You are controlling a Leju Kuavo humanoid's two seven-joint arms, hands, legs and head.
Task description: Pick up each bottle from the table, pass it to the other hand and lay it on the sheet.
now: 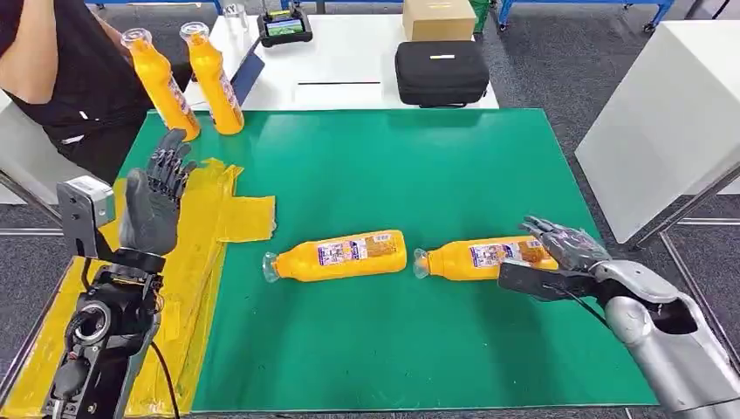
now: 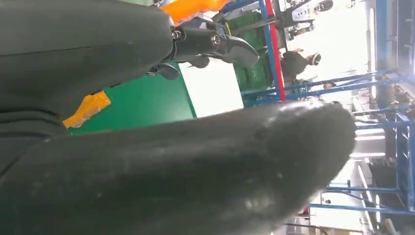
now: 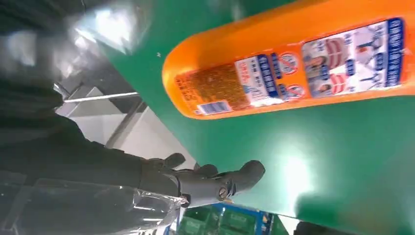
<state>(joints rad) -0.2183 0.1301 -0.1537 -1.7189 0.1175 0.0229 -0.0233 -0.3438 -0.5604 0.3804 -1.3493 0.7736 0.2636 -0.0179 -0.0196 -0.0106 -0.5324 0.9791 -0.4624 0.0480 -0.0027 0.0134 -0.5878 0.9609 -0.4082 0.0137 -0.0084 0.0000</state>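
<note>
While my left hand (image 1: 155, 202) stands raised and released over the yellow sheet (image 1: 202, 229), fingers apart, two upright bottles (image 1: 188, 80) wait just beyond its fingertips. Right of it a lying bottle (image 1: 339, 255) rests on the green mat (image 1: 393, 166). My right hand (image 1: 563, 249) sits spread at the base of the second lying bottle (image 1: 480, 258); contact I cannot tell.

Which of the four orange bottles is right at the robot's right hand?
The lying bottle on the right, its base end beside the right hand. The other lying bottle sits mid-mat; two stand upright at the far edge.
</note>
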